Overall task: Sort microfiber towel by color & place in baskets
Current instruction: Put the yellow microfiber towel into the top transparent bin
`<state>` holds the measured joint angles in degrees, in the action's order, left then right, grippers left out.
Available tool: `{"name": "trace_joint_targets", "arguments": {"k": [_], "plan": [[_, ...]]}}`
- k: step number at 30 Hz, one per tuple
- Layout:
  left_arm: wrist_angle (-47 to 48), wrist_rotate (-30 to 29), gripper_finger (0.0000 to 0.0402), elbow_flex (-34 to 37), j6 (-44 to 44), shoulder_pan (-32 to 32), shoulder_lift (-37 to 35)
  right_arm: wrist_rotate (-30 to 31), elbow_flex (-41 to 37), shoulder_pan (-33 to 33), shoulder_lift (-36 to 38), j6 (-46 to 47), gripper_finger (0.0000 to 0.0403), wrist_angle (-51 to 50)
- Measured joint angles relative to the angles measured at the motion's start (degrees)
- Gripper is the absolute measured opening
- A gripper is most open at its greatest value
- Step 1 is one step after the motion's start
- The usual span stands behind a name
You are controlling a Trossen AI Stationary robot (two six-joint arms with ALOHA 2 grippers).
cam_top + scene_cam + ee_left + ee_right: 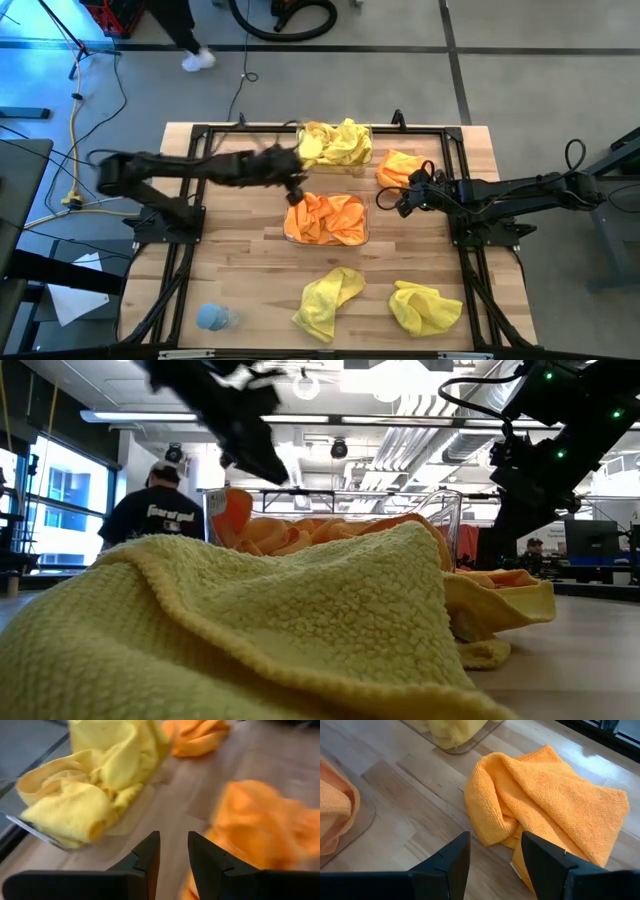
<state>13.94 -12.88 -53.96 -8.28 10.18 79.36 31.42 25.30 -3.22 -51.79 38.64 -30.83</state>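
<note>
Right gripper (pixel 492 852) hovering with fingers parted, holding nothing, loose orange towel (pixel 555 805) lying on table just ahead of its tips; sorting step in hand looks like pickup of this one

Orange basket (pixel 326 219) sitting beyond it, toward table middle; yellow basket (pixel 335 146) near, farther back

Left gripper (pixel 172 852) hanging between both baskets, fingers narrowly apart, empty (motion blur there)

Next move calling for descent onto orange towel, pinching a fold

Two yellow towels (pixel 330 300) waiting side by side, front of table
</note>
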Motion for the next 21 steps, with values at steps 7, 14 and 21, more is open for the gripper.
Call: {"name": "trace_joint_targets", "arguments": {"k": [7,14,21], "plan": [[-3.69,0.57,0.0083,14.66,1.92,-4.40,-18.79,-0.04,0.00,0.00,0.00,0.01,0.0173,0.50],[-5.01,0.88,0.0083,24.97,0.23,-7.50,-33.09,-0.10,0.00,-0.26,0.00,-0.07,0.0173,1.66],[-11.37,1.55,0.0083,34.34,-0.08,-11.18,-40.86,-8.44,0.11,0.64,0.00,-7.36,0.0180,7.71]]}}
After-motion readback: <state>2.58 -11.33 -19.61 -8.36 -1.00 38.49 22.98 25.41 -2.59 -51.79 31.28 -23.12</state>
